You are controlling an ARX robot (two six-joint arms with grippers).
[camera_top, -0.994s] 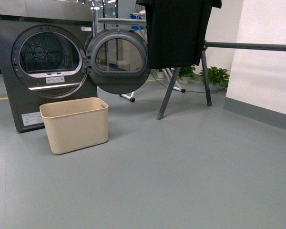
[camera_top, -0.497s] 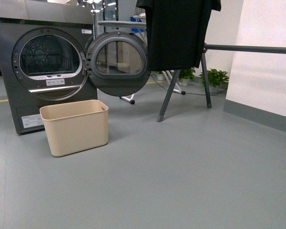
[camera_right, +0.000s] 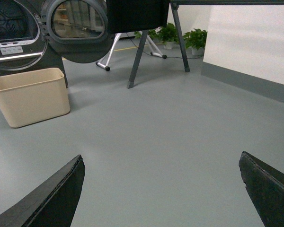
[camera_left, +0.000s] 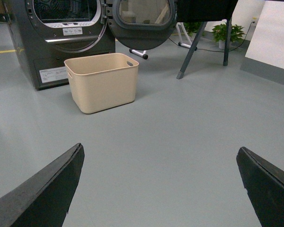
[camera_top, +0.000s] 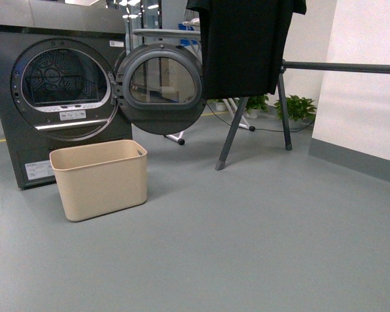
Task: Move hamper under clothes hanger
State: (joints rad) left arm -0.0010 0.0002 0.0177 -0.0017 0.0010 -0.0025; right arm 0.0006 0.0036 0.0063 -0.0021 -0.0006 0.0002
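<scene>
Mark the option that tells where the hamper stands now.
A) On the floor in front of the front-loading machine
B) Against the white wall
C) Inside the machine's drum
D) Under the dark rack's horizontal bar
A: the hamper sits on the floor just in front of the front-loading machine, whose door hangs open, well aside from the clothes hanger.

The hamper (camera_top: 101, 182) — beige plastic, rectangular with rounded corners and a slot handle near the rim — stood upright at about ten o'clock. The clothes hanger (camera_top: 229, 140), dark grey with splayed legs and a long horizontal bar, stood well apart at one o'clock.
</scene>
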